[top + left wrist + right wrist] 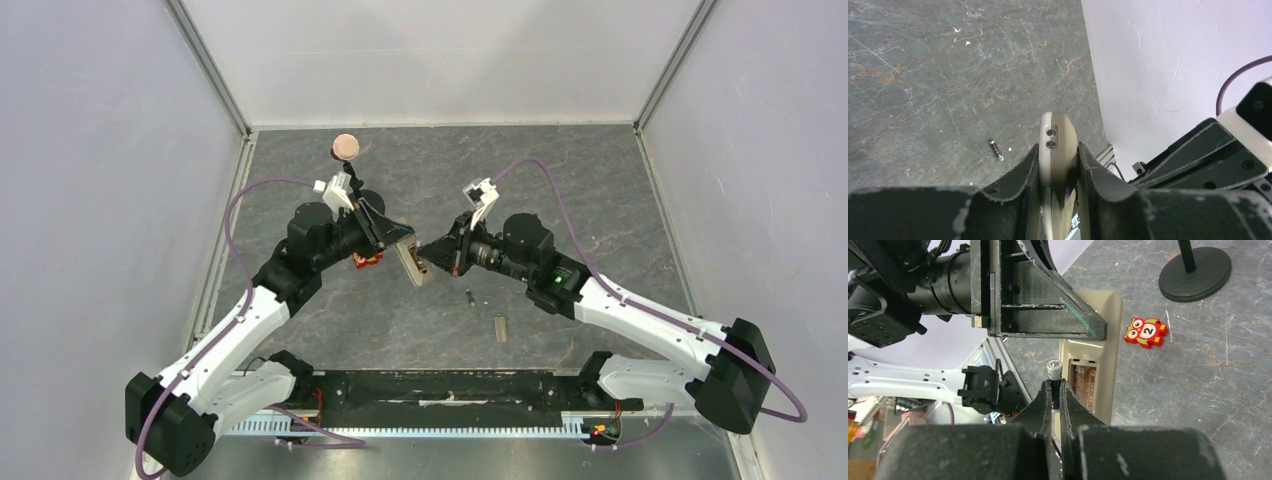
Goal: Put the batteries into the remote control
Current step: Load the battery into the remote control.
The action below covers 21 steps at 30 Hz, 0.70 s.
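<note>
Black right fingers (1041, 402) pinching one battery (1054, 371), metal cap forward, aimed at the open bay (1083, 382) of the remote control (1104, 320), likely for seating. Gripping that remote edgewise with the left fingers (1023, 172), off the counter (600, 200), bay turned toward the battery. Leaving second battery (470, 297) and beige cover (500, 328) loose on the counter.

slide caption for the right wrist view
Right tool pinching a battery before the remote control held by the left tool
</note>
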### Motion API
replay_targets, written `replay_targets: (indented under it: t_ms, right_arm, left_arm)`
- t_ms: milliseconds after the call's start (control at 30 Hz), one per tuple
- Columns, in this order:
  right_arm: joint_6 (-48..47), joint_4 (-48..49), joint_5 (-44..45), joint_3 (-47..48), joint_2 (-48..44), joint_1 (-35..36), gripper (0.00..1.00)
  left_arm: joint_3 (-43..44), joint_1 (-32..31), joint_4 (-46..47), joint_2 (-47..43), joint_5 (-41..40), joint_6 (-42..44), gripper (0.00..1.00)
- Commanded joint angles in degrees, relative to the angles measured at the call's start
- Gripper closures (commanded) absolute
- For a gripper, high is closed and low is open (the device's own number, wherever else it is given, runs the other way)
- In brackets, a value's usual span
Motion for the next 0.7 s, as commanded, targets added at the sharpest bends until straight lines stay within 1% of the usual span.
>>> replay_targets:
  t_ms: [0,267,667]
  right_arm:
    - [-6.4,-2.1,8.4,3.5,1.4,3.8,1.0]
    - [-11.6,-4.1,14.9,5.4,3.6,5.9,1.0]
    - [-13.0,-4.4,17.6,5.5,3.8,6.5,1.0]
  left_arm:
    - [2.8,0.2,5.2,0.1,2.2,-1.5,0.98]
    - [3.0,0.2,4.7,-0.3,2.9,0.9,0.98]
    - [3.9,0.3,2.3,0.3,2.7,4.2,0.98]
